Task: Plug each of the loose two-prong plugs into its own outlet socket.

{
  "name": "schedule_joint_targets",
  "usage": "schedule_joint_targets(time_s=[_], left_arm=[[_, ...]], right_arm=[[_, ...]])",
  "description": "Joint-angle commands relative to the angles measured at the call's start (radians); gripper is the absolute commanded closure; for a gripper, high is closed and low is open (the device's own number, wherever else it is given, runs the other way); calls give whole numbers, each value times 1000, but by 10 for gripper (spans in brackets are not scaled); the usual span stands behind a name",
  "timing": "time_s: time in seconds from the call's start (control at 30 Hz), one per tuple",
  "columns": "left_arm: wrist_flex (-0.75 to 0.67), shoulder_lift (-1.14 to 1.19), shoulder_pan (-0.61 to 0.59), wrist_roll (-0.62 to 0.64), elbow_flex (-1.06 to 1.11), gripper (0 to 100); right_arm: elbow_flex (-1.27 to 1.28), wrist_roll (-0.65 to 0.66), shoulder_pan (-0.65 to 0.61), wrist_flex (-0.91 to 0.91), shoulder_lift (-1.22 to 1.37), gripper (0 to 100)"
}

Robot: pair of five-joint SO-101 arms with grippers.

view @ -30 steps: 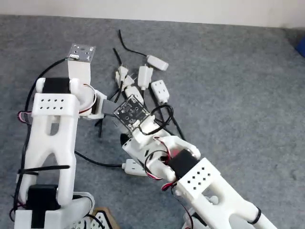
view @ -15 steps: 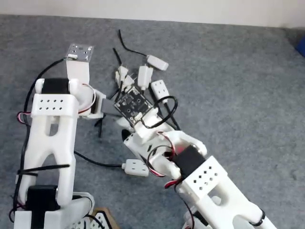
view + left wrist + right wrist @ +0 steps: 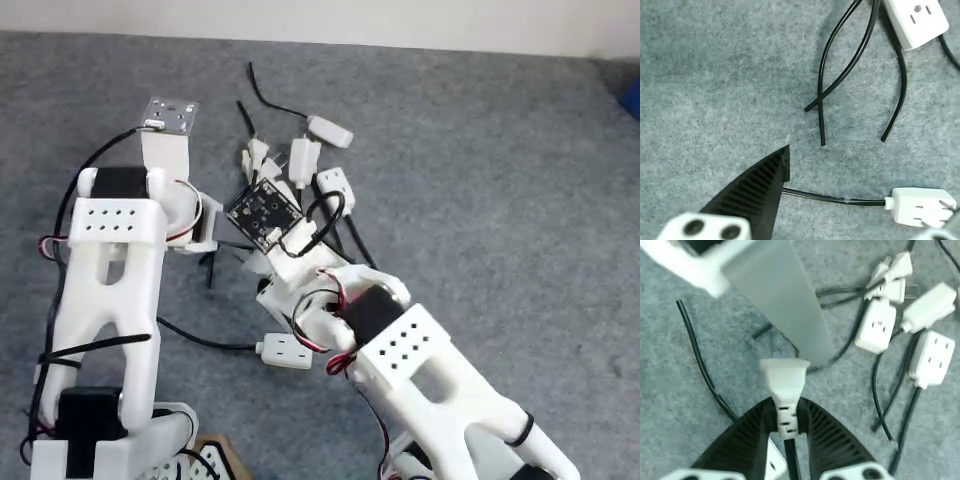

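The right hand (image 3: 785,412) is clamped on the ribbed neck of a white moulded plug with black cord (image 3: 785,377), low over the grey desk (image 3: 500,150). In the high view, white outlet sockets (image 3: 335,187) lie at its 1 o'clock.

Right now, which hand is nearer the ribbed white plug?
Right. The right hand grips the plug by its neck; the left hand hangs over carpet beside loose cable ends, apart from it.

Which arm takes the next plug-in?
Right. Its gripper is shut on a white plug, with a socket lying close ahead. The left arm carries no plug, judging by its wrist view.
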Motion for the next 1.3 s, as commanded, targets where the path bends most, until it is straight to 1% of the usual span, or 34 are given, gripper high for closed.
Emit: schedule_joint_targets(time_s=[0.0, 0.3, 0.5, 0.63, 0.73, 0.83, 1.03, 1.27], left_arm=[[-11, 1, -44, -6, -7, 489], [-11, -2, -39, -3, -2, 489], [-11, 5, -36, -3, 1, 489], [-25, 4, -4, -2, 25, 489], [-38, 4, 5, -2, 42, 489], [-37, -4, -15, -2, 30, 489], [-32, -4, -113, -2, -45, 489], [15, -4, -108, -2, -119, 489]], right_arm=[[-62, 12, 36, 19, 1, 992], [-68, 26, 81, 61, 1, 992], [-170, 25, 81, 119, 2, 992], [-257, 25, 81, 179, 4, 992], [-278, 25, 81, 189, 4, 992], [-257, 26, 81, 189, 12, 992], [-170, 32, 85, 179, 79, 992], [-150, 26, 81, 117, 91, 992]])
